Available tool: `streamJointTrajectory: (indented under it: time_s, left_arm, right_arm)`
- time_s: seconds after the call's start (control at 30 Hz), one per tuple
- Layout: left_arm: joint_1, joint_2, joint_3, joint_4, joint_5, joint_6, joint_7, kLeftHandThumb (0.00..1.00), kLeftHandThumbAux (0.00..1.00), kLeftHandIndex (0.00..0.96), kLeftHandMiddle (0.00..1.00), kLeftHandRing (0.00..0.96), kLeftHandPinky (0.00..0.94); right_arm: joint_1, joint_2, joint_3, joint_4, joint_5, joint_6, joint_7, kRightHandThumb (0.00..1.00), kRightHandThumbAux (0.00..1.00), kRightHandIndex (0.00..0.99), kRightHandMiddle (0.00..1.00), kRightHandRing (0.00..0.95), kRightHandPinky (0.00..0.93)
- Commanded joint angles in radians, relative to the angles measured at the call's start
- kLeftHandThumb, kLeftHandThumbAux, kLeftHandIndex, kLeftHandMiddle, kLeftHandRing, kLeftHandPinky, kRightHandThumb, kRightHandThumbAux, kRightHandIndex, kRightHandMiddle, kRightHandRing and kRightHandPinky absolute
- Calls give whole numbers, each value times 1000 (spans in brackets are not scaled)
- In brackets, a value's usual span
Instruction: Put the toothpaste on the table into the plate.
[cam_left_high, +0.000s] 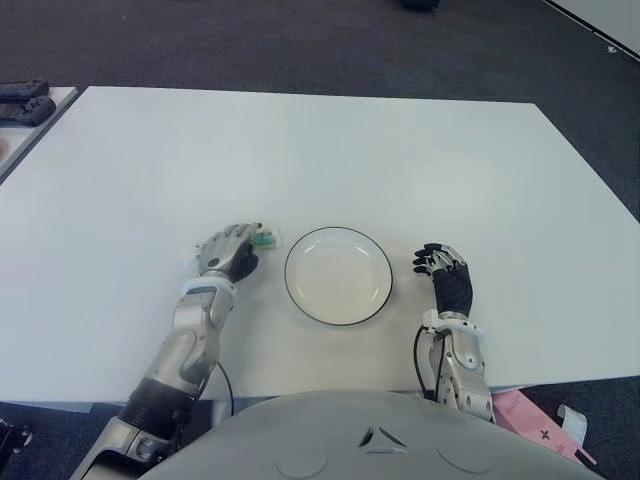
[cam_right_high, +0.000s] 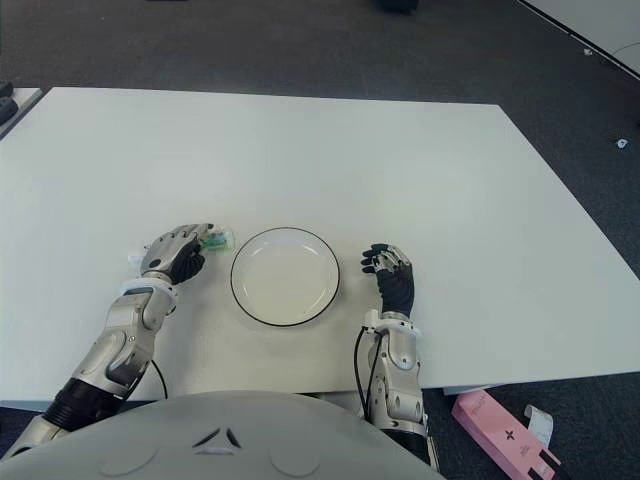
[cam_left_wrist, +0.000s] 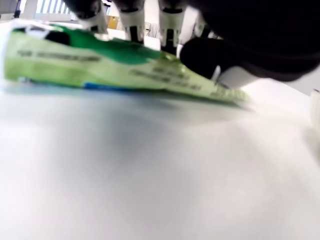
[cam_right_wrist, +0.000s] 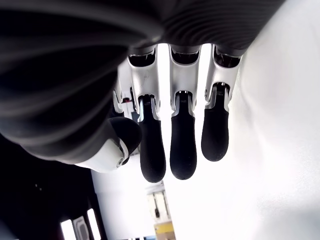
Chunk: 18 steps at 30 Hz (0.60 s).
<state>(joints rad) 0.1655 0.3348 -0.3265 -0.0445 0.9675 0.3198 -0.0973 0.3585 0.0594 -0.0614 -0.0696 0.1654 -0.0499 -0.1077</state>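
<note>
- A broad white rectangular counter (cam_left_high: 330, 150) fills most of both eye views, its surface smooth and matte.
- Dark grey carpeted floor (cam_left_high: 250, 45) runs beyond the counter's far edge and down past its right edge.
- A flat pink rectangular box (cam_right_high: 503, 432) with a small dark cross mark lies on the floor off the counter's near right corner.
- A small white paper slip (cam_right_high: 539, 421) lies on the floor just beside the pink box.
- Dark, flat devices (cam_left_high: 24, 100) sit on a second pale surface off the counter's far left corner.
</note>
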Motion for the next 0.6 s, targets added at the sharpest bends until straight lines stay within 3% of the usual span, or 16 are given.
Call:
streamJointTrajectory:
  time_s: [0.03,0.3,0.5,0.6]
  left_arm:
    - [51,-17,-10,83,-54,50,-51,937,392,183,338,438,404]
    - [50,-14,-8,70,-54,55,-51,969,407,304,413,491,479]
    - [49,-20,-2,76,-59,56,-38,973,415,367,455,520,479]
    - [52,-18,3,69,-68,52,-36,991,558,407,456,498,496]
  right_arm:
    - [32,33,-3,38,4,37,-7,709,724,429,537,532,534]
    - [30,31,-4,39,0,45,-10,709,724,429,537,534,523]
    - [30,30,-5,42,0,37,-7,709,724,429,536,534,528]
    - [31,30,-5,42,1,35,-6,709,724,429,533,532,526]
